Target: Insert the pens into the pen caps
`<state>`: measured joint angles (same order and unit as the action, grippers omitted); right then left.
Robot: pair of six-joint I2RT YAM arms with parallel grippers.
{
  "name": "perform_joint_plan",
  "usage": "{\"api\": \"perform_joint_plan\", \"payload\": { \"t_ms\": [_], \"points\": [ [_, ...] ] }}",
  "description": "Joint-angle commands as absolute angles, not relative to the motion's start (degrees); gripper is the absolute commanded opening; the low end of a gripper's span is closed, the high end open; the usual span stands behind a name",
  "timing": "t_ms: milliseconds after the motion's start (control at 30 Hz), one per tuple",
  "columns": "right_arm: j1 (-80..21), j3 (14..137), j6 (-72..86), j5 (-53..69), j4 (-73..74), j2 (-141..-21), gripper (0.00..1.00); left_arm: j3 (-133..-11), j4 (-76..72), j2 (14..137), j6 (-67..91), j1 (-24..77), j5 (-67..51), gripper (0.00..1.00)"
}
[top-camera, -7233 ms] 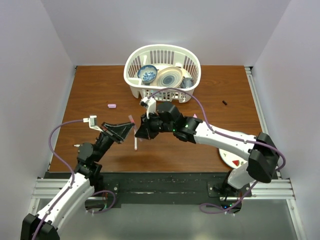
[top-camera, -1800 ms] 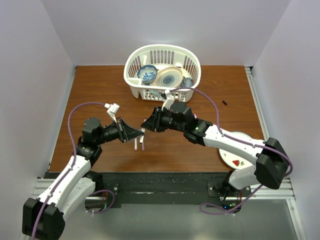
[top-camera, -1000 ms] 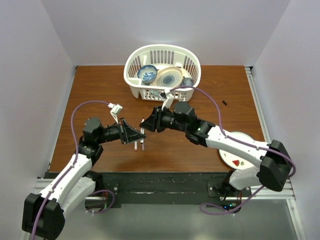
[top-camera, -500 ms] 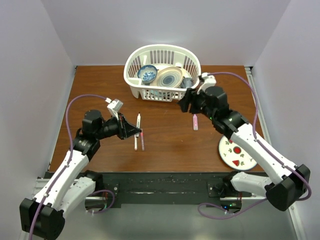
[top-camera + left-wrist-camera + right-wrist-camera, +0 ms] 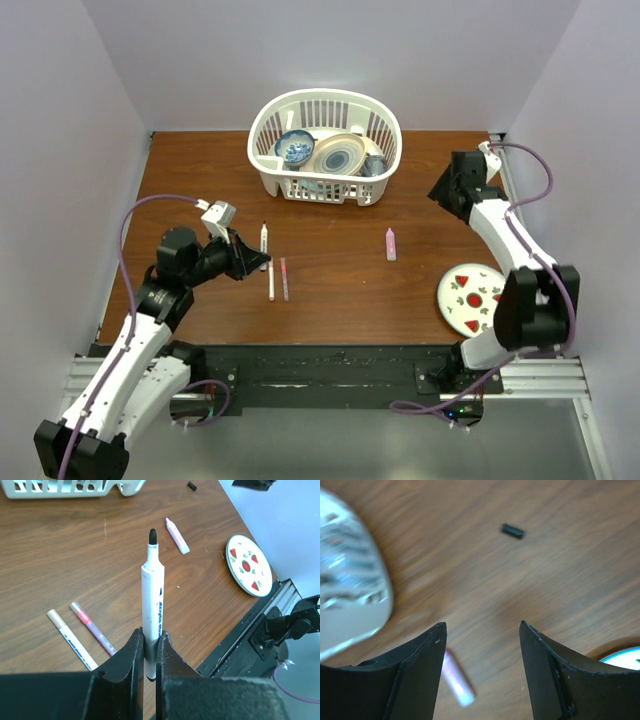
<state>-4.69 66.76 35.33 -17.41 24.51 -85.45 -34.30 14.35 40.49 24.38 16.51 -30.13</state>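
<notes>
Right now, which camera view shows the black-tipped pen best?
The left wrist view: the white pen with black tip stands large at centre, clamped in the left end effector. The top external view shows it only small; the right wrist view does not show it.

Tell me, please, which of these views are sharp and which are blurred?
Right wrist view: motion-blurred throughout, the white basket smeared, the black cap and pink highlighter soft-edged. Left wrist view: sharp, the print on the held white pen distinct, the plate clear too. Top external view: sharp and evenly lit, with soft shadows on the table.
</notes>
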Motion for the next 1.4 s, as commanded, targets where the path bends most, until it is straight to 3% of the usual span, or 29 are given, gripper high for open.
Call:
{"api": "perform_joint_plan", "payload": {
  "t_ms": [0,400,733,1367],
  "points": [
    [-1.2,74.9,37.8,-21.5,25.8,-93.1,0.67,-36.7,14.3,38.5,23.2,16.1,-27.6,0.0],
    [2.2,91.8,36.1,-22.0,32.2,-114.7,0.62,-35.9,14.2,36.4,24.2,16.3,-28.3,0.0],
    [2.7,93.4,35.1,-22.6,30.5,-120.8,0.63,-36.0,14.7,36.2,24.2,16.4,-27.9,0.0],
    [2.9,93.3,32.2,-20.2,27.4,-125.2,0.51,-36.0,14.9,36.0,24.3,16.5,-26.7,0.0]
  ]
}}
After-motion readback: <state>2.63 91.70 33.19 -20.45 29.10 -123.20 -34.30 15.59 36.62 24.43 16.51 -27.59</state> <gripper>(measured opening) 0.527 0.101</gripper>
